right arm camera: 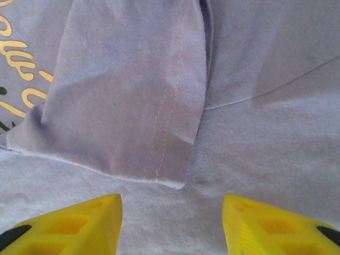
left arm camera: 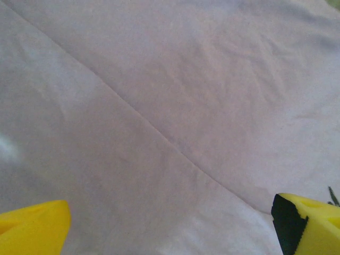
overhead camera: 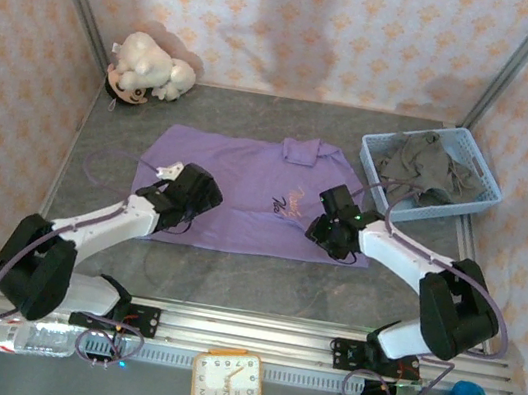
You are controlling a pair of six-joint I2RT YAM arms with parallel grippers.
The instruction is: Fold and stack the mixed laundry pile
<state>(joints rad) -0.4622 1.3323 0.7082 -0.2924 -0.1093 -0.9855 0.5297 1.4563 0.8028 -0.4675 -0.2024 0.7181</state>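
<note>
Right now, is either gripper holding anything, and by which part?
Nothing is held. The left gripper and right gripper both stand open over the lilac shirt, no cloth pinched.

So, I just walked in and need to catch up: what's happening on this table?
Two robot arms are folding laundry. The lilac shirt lies spread on the table, one sleeve folded in. The left fingers and right fingers are open over it, holding nothing. The dark grey shirt sits in the blue basket.
</note>
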